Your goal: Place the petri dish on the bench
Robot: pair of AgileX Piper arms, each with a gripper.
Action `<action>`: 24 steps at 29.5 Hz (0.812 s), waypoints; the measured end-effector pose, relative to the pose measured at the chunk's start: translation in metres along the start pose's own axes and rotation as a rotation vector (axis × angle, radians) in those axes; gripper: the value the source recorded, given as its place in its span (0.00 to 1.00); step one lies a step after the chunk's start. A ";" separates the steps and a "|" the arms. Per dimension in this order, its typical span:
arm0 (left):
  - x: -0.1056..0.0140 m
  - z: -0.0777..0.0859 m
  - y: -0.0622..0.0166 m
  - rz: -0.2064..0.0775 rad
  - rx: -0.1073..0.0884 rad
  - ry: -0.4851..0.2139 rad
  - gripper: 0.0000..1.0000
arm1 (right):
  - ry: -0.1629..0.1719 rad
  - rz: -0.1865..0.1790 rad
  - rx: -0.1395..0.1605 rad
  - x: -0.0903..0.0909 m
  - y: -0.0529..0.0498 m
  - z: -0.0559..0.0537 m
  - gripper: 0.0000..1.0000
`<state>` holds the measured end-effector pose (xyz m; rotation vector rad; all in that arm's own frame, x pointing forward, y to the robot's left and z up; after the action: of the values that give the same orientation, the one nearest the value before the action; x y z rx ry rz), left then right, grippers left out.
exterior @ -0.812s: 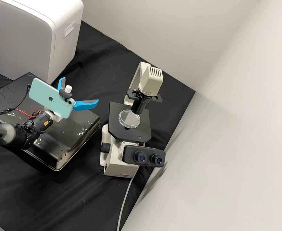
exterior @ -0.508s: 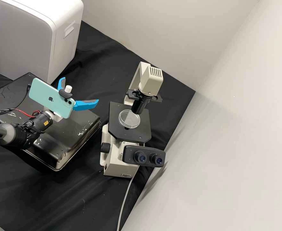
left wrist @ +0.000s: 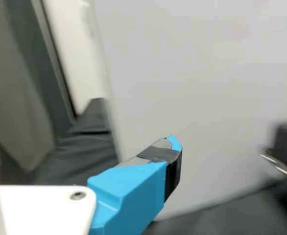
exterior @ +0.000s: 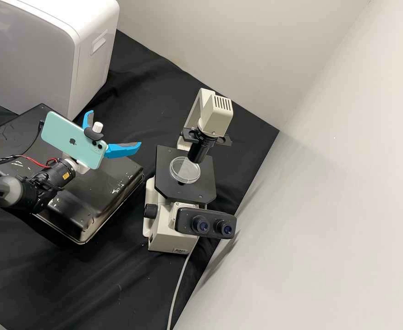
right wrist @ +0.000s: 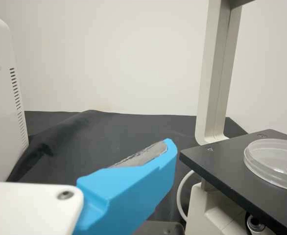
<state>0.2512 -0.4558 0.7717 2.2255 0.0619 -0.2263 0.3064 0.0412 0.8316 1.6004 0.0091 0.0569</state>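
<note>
At the left of the high view, the right gripper is held released and empty over a black tray. At centre, the petri dish is seen resting on the microscope stage. The left gripper is likewise spread.

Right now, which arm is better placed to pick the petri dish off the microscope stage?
Likely right: the right gripper, open, faces the nearby petri dish on the microscope stage; the left wrist view faces a pale surface.
</note>
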 end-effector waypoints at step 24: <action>-0.067 0.067 -0.0076 0.078 0.023 -0.353 1.00 | 0.000 0.000 0.000 0.000 0.000 0.000 1.00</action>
<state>0.1747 -0.5010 0.7382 2.1737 -0.2199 -0.5738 0.3064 0.0412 0.8316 1.6004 0.0091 0.0569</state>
